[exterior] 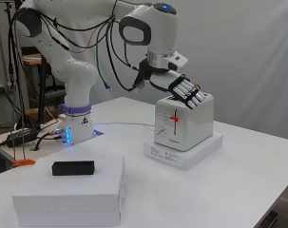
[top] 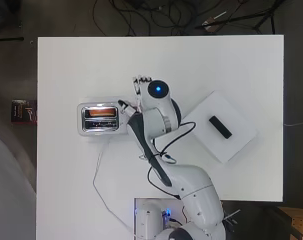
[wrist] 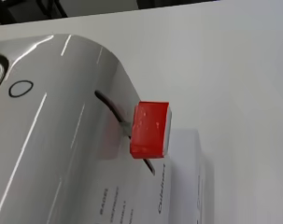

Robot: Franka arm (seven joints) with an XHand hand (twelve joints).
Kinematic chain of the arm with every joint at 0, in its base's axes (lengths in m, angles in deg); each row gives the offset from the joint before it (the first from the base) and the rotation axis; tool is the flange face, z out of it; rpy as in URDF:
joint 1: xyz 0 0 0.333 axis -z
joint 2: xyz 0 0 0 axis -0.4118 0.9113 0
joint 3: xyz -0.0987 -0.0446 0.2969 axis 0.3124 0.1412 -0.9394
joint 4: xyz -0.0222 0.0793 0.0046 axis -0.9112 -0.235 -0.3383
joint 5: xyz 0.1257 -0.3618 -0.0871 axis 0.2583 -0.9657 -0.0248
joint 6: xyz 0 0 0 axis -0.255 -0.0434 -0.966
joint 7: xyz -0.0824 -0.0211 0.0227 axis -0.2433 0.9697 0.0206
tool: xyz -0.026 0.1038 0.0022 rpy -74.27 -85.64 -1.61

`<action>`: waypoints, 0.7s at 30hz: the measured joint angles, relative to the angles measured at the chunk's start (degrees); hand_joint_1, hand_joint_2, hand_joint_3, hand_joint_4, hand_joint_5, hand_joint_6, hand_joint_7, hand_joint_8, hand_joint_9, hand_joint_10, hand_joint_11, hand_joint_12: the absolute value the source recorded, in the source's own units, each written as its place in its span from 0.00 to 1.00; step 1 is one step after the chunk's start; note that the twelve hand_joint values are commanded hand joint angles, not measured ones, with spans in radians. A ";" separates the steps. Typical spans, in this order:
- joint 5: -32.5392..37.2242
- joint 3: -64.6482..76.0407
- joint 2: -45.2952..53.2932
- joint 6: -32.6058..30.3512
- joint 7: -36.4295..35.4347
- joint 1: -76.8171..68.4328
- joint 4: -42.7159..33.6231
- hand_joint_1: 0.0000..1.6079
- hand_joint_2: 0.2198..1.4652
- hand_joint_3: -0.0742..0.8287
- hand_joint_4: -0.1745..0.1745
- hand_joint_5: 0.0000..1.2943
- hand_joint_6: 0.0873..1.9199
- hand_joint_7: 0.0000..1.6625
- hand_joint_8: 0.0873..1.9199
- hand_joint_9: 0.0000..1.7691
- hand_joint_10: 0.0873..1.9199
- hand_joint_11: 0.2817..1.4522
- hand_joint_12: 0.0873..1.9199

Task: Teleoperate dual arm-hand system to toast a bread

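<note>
Your hand [exterior: 181, 88] hovers empty, fingers straight; bring them down squarely onto the red lever [wrist: 150, 129] just below on the toaster [exterior: 188, 124].

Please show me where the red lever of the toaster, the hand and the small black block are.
red lever [wrist: 150, 129], wrist view: on its red front face.
hand [exterior: 184, 90], side view: on the fingers above the toaster's top.
black block [exterior: 72, 167], side view: on its long side face.

Arm [exterior: 77, 71]: white, rounded segments | cables: black, looped outside | base: purple ring, blue lights | hand [exterior: 184, 90]: white, black-banded fingers
</note>
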 joint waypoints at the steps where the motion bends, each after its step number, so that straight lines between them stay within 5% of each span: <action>1: 0.23 0.28 0.10 0.18 0.36 -0.28 -0.31 0.00 0.63 0.09 0.44 0.18 0.00 0.13 0.00 0.17 0.00 0.07 0.00; 4: 1.48 1.43 0.81 -0.83 -0.48 0.07 -0.24 0.00 0.63 0.08 0.32 0.18 0.00 0.32 0.00 0.39 0.00 0.17 0.00; 6: 5.05 0.52 3.57 -2.47 -4.32 3.40 0.39 0.00 0.60 0.07 0.28 0.17 0.00 0.35 0.00 0.43 0.00 0.18 0.00; 9: 13.11 -4.86 14.54 -6.17 -11.66 13.57 2.11 0.00 0.58 0.07 0.38 0.15 0.00 0.24 0.00 0.32 0.00 0.14 0.00; 15: 19.74 -11.37 36.95 -10.20 -16.99 31.65 4.80 0.00 0.57 0.07 0.51 0.16 0.00 0.29 0.00 0.33 0.00 0.15 0.00; 21: 14.63 0.51 31.66 -13.11 -15.37 20.19 6.70 0.00 0.56 0.07 0.51 0.16 0.00 0.29 0.00 0.34 0.00 0.16 0.00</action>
